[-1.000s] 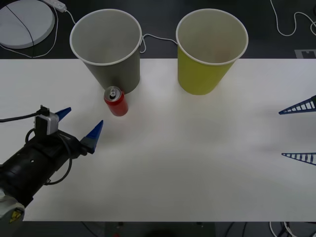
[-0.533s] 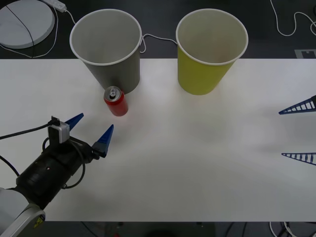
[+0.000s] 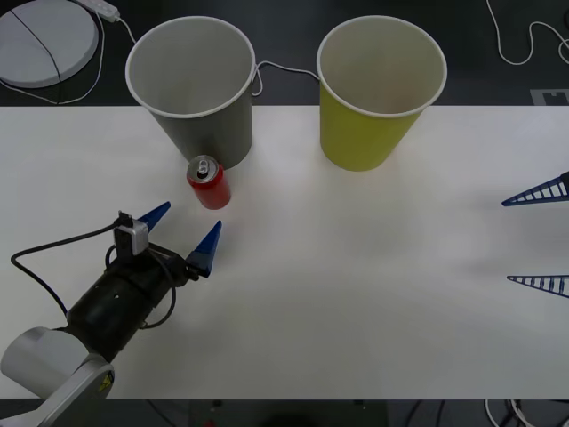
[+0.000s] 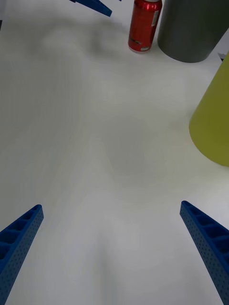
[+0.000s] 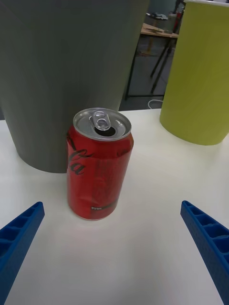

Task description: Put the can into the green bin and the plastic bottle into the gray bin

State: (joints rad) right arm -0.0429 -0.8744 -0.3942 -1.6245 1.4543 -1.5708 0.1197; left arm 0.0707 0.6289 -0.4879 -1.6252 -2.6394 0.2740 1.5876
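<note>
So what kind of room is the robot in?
Probably a lab or test room. A plain white table holds only a red can and two giant cup-shaped bins, gray and green. Loose cables lie on the dark floor behind, and the robot's left hand reaches for the can.

The front view looks down over the white desk (image 3: 356, 294); both wrist views sit low, sharing the small red aluminium can (image 5: 99, 164).
</note>
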